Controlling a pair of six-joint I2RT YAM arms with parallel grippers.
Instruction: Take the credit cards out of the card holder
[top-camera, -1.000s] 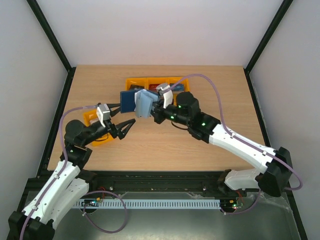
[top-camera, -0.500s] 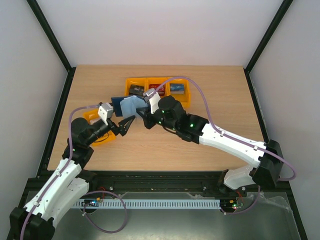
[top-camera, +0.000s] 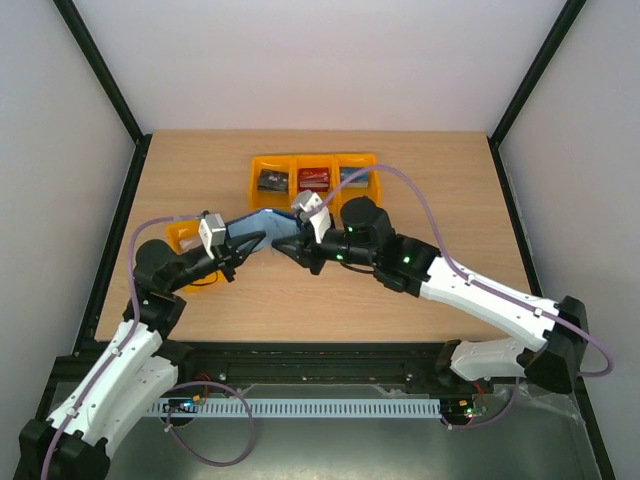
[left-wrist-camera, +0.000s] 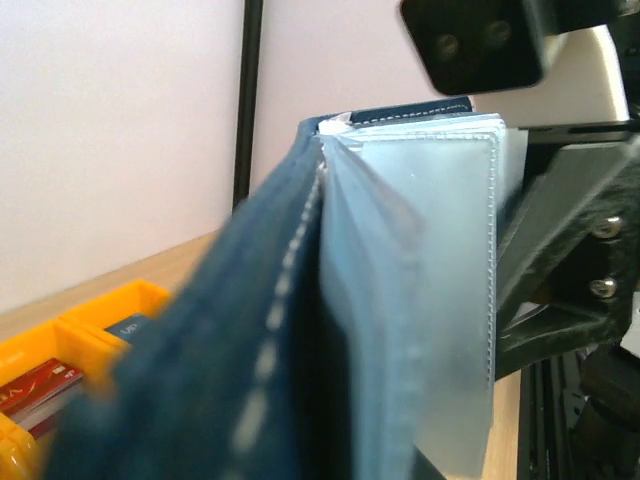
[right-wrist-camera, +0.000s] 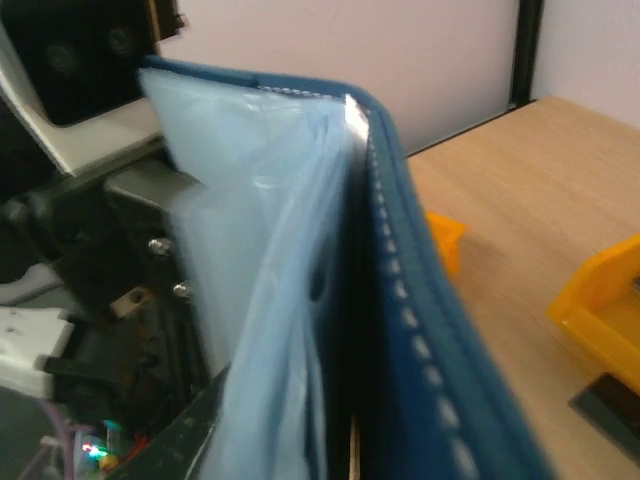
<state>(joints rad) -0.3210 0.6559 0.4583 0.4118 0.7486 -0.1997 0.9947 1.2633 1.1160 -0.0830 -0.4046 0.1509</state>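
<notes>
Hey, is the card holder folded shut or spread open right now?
Spread open: the card holder shows its navy cover angled apart from the fanned clear sleeves in both wrist views.

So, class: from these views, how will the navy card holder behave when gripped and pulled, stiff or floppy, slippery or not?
Probably floppy: the card holder bends along its stitched cover instead of staying flat. Its clear plastic sleeves fan apart loosely, so they would likely flex and perhaps slip when pinched. It looks thin, so probably light.
</notes>
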